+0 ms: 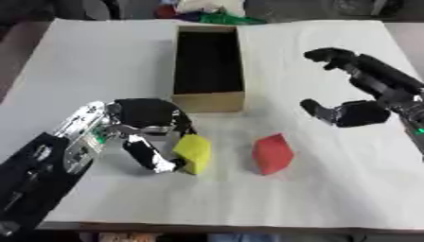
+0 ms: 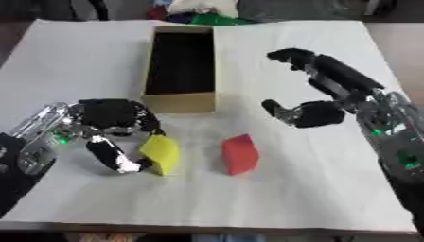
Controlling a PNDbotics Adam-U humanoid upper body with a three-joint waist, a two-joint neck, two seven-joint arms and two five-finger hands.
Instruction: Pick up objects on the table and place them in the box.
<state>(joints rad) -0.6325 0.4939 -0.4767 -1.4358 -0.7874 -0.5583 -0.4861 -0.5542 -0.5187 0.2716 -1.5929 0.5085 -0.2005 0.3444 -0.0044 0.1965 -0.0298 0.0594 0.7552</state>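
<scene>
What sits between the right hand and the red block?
Nothing. Only bare white table cover separates the right hand, hovering open, from the red foam block. It shows best in the left eye view.

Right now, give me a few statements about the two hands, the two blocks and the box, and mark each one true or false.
1. The robot's left hand has its fingers curled round the yellow foam block. True.
2. The red foam block already lies inside the open cardboard box. False: it sits on the white table cover, right of the yellow block.
3. The right hand is open and holds nothing. True.
4. The box stands to the right of both blocks. False: it stands beyond them, farther from the robot.
</scene>
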